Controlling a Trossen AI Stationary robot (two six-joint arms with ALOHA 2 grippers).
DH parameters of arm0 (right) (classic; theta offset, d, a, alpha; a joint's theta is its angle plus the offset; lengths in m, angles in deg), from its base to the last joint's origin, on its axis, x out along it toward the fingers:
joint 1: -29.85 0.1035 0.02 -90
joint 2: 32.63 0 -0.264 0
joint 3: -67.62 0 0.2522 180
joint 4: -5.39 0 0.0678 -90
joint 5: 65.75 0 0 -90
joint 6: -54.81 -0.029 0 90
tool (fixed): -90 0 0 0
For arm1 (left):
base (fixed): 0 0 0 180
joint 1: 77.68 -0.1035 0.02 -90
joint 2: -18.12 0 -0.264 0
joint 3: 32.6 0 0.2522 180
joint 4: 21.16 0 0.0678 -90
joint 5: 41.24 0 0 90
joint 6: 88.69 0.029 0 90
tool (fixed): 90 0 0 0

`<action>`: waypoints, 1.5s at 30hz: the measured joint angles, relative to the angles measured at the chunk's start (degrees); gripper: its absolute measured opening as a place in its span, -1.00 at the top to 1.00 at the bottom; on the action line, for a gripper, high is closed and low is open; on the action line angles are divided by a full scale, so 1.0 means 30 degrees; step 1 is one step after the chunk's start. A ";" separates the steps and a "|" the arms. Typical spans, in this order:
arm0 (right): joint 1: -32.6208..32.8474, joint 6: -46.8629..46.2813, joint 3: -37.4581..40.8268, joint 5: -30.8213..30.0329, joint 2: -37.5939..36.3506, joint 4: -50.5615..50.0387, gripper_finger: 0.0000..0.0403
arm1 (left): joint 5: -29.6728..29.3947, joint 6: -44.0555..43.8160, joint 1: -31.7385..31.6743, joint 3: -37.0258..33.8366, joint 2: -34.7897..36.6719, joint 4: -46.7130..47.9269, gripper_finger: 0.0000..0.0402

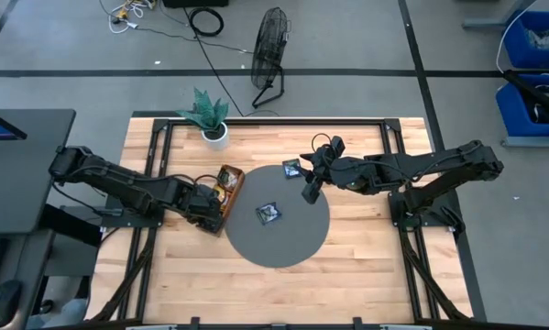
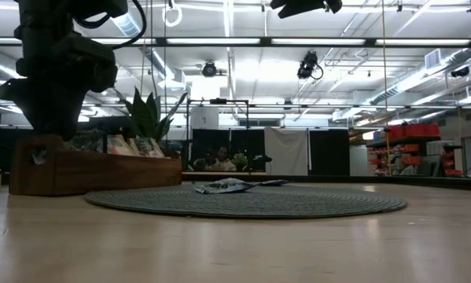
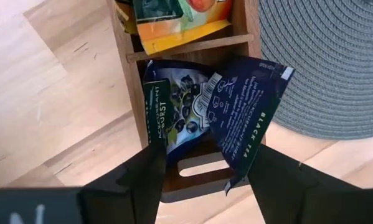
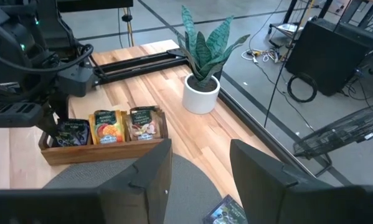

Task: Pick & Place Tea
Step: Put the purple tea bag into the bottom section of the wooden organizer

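Observation:
A long wooden tray (image 1: pixel 225 194) lies at the left rim of the round grey mat (image 1: pixel 283 240). It holds tea sachets standing on edge: dark blue (image 4: pixel 71 132), orange (image 4: pixel 108 126) and tan (image 4: pixel 142 122). My left gripper (image 3: pixel 208 158) points down over the tray's near compartment and is open. Two dark blue sachets (image 3: pixel 186 102) stand between its fingers, and one of them (image 3: pixel 251 106) leans tilted. Two more dark sachets (image 1: pixel 269 213) (image 1: pixel 292 169) lie flat on the mat. My right gripper (image 4: pixel 202 180) hangs open and empty above the mat's far right part. My left gripper stands with one finger on each side of the two dark blue sachets in the tray's near compartment. The tilted sachet's lower edge (image 3: pixel 239 171) runs close along one finger (image 3: pixel 270 177). I cannot tell whether they touch.
A potted plant (image 1: pixel 212 119) stands at the table's far edge, just beyond the tray. Bare wooden table (image 1: pixel 256 293) stretches along the near side, in front of the mat. A fan (image 1: pixel 270 55) stands on the floor beyond the table.

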 joint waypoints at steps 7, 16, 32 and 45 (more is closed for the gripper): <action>-0.0044 0.0000 0.0000 0.0002 0.0000 -0.0118 0.16 | -0.0664 -0.0612 0.0007 0.0825 0.0000 0.1132 0.01; -0.0216 -0.0352 0.0000 -0.0014 0.0000 -0.0377 0.16 | -0.4155 0.1023 0.0000 0.5152 0.0007 0.5601 0.16; -0.7223 -0.5372 0.0015 0.8393 0.2313 -0.4128 0.16 | -0.7759 0.4587 -0.0018 0.9844 0.0015 0.3240 0.14; -0.9245 -0.5508 0.0015 1.2157 0.8661 -0.4399 -0.14 | -0.8121 0.4837 -0.0393 1.0025 0.0014 0.3158 0.01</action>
